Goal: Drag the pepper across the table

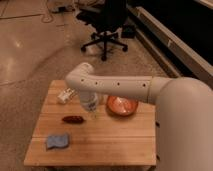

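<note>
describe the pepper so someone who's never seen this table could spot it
On the light wooden table, look at the left half, just left of the gripper, about midway between the back and front edges. The pepper is the small, dark red, elongated thing, unlike the flat blue-grey cloth or round orange bowl.

One wooden surface [115, 145] carries four loose things: one dark red pepper [74, 119], one orange-red bowl [121, 105], one blue-grey cloth [57, 141], and one small white object [65, 95] of unclear kind at the far left edge. One white robot arm [125, 86] reaches over the surface. It ends in one pincer [91, 108], which hangs below the arm's bend, between pepper and bowl and just beside the pepper. On the floor [30, 45] beyond stands one black office chair [106, 22].
</note>
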`<state>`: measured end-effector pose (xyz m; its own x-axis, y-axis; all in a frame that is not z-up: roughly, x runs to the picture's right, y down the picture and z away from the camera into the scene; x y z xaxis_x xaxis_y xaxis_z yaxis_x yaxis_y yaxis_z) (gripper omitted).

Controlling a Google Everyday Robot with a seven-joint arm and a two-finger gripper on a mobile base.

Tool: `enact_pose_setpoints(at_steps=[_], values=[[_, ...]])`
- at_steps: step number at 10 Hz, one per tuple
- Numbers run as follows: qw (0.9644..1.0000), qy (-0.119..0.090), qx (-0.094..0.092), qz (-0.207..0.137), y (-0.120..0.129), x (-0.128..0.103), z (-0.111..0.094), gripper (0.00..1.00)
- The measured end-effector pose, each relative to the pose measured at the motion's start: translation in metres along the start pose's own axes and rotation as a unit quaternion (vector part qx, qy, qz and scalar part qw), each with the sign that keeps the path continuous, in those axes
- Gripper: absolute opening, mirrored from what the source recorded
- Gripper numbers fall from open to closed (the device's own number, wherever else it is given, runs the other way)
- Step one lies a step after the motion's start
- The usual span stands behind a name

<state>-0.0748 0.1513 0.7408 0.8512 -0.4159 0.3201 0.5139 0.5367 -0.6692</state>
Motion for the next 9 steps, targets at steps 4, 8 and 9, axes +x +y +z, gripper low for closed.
enact_pose_setpoints(at_steps=[4,8,9], values=[[0.9995,0.032,0.000,0.001,0.001,-0.004,-0.002,0.45],[0.9998,0.016,-0.007,0.005,0.005,-0.022,0.009,0.45],[0.9998,0.018,-0.008,0.004,0.007,-0.021,0.007,0.45]])
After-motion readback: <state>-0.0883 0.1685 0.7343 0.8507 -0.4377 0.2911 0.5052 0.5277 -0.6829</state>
